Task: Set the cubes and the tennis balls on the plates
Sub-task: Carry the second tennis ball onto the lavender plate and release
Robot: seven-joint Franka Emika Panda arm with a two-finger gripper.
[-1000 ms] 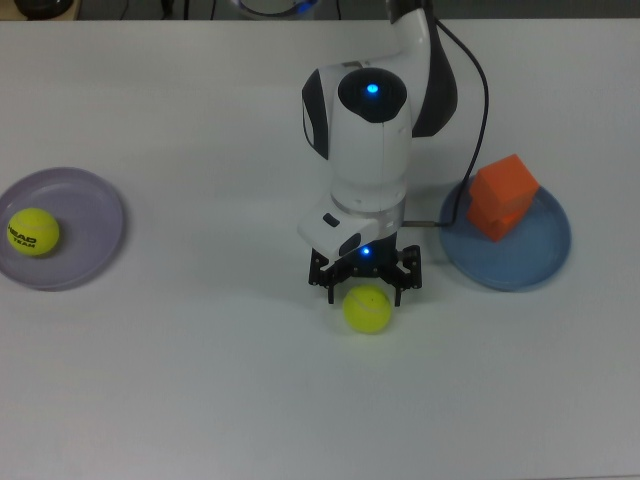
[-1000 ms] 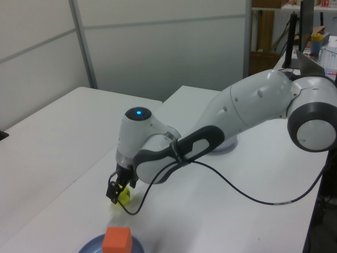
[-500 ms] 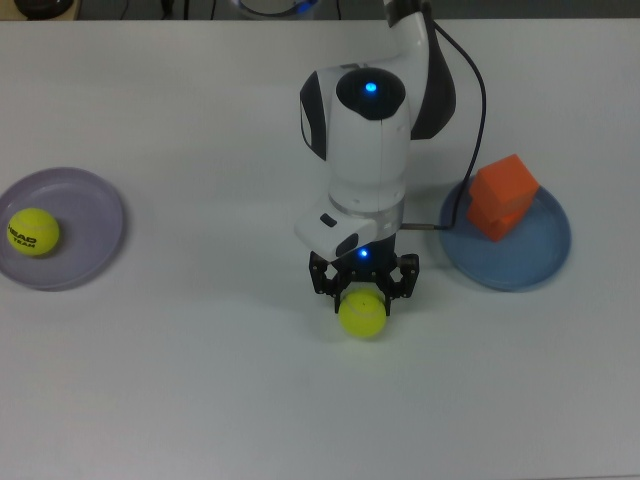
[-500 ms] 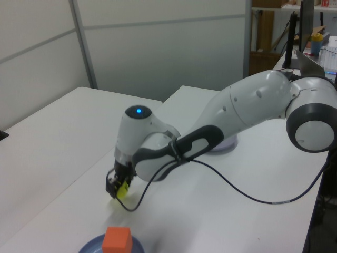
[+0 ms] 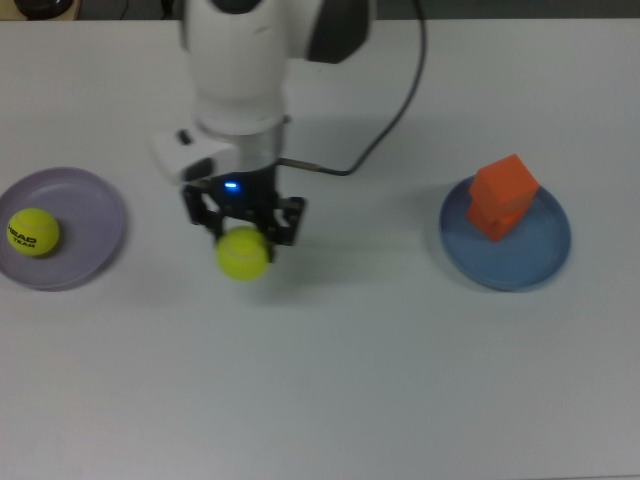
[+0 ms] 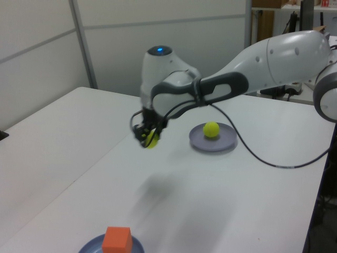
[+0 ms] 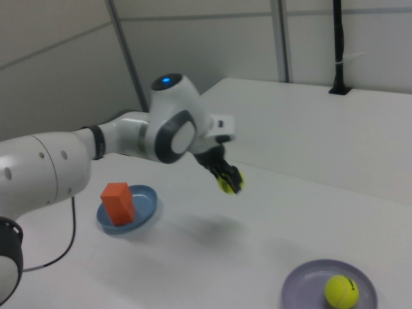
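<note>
A pale lilac plate [image 5: 62, 228] at the top view's left holds one tennis ball [image 5: 33, 231] printed in black. A blue plate [image 5: 507, 238] at the top view's right holds two stacked orange cubes [image 5: 502, 196]. Between them, the gripper [image 5: 243, 222] has its jaws clenched on a second tennis ball [image 5: 244, 253], lifted above the white counter [image 5: 350, 380]. The counter between and in front of the plates lies bare.
</note>
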